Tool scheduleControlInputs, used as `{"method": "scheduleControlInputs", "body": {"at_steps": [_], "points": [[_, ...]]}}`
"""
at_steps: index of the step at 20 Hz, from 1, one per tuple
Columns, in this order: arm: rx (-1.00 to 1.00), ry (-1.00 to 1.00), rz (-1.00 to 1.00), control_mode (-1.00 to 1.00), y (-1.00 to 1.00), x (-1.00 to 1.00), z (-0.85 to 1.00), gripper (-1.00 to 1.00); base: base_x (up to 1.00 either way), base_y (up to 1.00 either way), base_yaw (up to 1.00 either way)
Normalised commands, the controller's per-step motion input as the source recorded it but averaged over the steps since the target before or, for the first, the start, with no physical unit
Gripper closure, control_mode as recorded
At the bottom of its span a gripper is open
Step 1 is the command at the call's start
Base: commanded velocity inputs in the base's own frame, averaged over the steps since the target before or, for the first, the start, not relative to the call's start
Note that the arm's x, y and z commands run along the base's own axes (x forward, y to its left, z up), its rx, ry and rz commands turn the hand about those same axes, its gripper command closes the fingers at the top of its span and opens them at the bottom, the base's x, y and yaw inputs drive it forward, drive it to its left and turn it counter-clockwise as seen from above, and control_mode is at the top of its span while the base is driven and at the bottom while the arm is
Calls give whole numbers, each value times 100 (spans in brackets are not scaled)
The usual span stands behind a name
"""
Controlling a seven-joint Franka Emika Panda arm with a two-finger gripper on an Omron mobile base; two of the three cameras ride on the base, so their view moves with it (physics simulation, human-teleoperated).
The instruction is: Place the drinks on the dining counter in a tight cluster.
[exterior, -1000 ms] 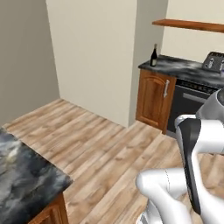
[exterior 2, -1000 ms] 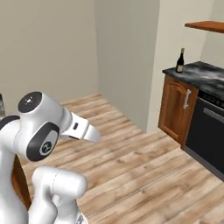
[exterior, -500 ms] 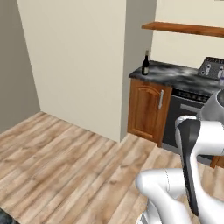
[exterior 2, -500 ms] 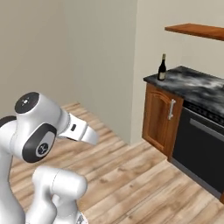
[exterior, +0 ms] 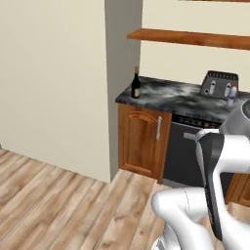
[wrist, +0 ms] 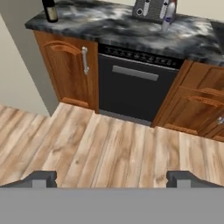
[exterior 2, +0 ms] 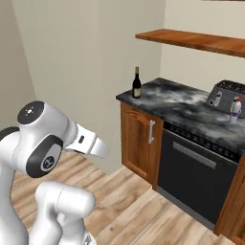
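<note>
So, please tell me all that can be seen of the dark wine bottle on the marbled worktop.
The wine bottle is tall and slim, dark, almost black, with a narrow neck, a yellowish cap and a pale label low on its body. It stands upright at the left end of the marbled worktop, near the wall corner, above the wooden cabinet door. Nothing else touches it; the toaster is far off.

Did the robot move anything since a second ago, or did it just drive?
It just drove. The base turned toward the worktop, so the whole picture shifted. The wine bottle stands at the same corner, the small bottle stays by the toaster. The gripper stays open and holds nothing.
</note>
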Motion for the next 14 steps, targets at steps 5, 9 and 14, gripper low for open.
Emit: {"method": "scheduleControlInputs", "body": {"at_steps": [5,9,14], "points": [[0,0,0,100,0,0,0,-100,100,5,-26],[0,0,0,100,0,0,0,-100,100,25,-3],[0,0,0,100,0,0,0,-100,100,28,15]]}}
